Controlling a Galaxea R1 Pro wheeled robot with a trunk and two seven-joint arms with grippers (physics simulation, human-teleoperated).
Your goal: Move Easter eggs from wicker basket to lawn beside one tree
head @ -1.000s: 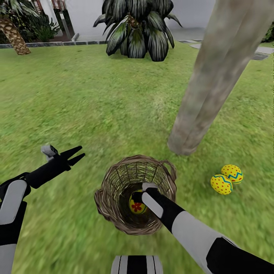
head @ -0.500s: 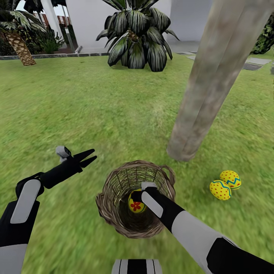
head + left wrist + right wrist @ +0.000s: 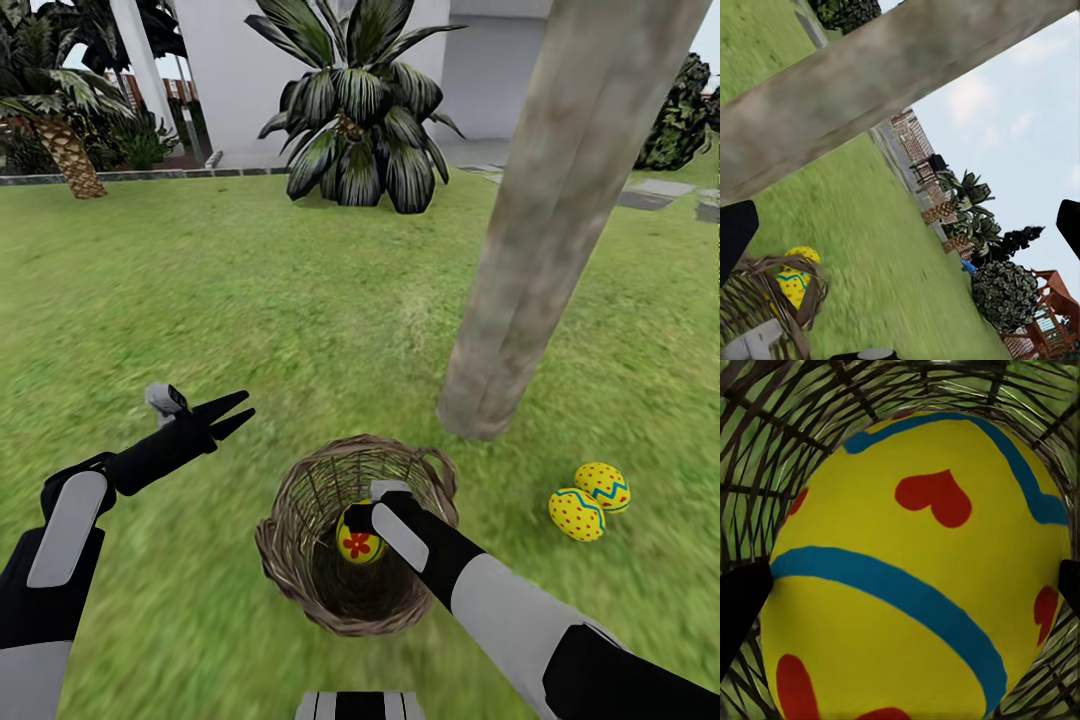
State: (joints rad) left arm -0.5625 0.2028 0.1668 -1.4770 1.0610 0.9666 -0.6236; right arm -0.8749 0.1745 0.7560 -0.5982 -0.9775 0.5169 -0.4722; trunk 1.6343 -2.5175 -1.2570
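Note:
The wicker basket stands on the lawn just short of the tree. Down inside it, my right gripper is shut on a yellow Easter egg with a red flower. The right wrist view has that egg close up, with red hearts and blue bands, black fingertips at its sides and basket weave around it. Two more eggs lie touching on the grass right of the trunk's foot. My left gripper hovers open left of the basket.
A dark spiky palm stands behind the lawn before a white house wall. A scaly-trunked palm is far left, a dark bush far right. Paving slabs lie beyond the tree. Open grass stretches left and ahead.
The head camera has tilted up, so the scene slid down. My right gripper has lifted the egg a little higher inside the basket. The left arm rose slightly, still open.

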